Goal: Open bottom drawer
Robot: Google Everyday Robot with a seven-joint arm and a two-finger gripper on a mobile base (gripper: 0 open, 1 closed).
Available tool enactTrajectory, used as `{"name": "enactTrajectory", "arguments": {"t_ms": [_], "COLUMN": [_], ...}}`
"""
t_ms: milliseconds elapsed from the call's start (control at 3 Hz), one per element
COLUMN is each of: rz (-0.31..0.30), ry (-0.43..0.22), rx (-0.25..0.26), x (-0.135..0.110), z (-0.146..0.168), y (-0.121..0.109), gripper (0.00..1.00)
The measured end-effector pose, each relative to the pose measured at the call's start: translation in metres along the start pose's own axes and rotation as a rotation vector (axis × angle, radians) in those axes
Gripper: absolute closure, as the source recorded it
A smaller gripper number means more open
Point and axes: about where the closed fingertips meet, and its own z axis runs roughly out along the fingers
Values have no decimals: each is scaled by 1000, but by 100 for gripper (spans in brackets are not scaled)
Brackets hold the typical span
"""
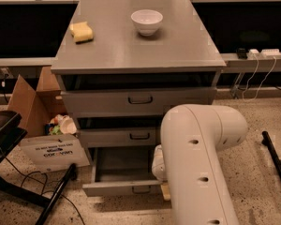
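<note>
At 9 o'clock from the grey cabinet (140, 60), a cardboard box (35, 109) is sitting on the floor, apart from the drawers. On the cabinet's top surface, a yellow sponge (82, 32) is lying at 10 o'clock and a white bowl (146, 21) is standing at 12 o'clock. Lower down, the bottom drawer (119, 165) is standing pulled well out toward 6 o'clock, its plain grey inside showing. The middle drawer (117, 137) above it is sitting much further in.

The white arm (201, 163) is covering the bottom drawer's right end. The end effector (164, 190) is peeking out just beside the drawer front, at 3 o'clock of its dark handle (141, 190). Whether it is clenched or released cannot be told.

The task is looking unfinished. At least a little more travel and a withdrawal are remaining.
</note>
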Motion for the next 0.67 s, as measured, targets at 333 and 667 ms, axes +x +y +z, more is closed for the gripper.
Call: {"name": "enactTrajectory", "arguments": {"t_ms": [333, 667], "rz": [64, 127], "ry": [-45, -80], "rx": [10, 32], "x": [19, 40], "z": [5, 10], "y": [15, 25], "gripper": [0, 0]}}
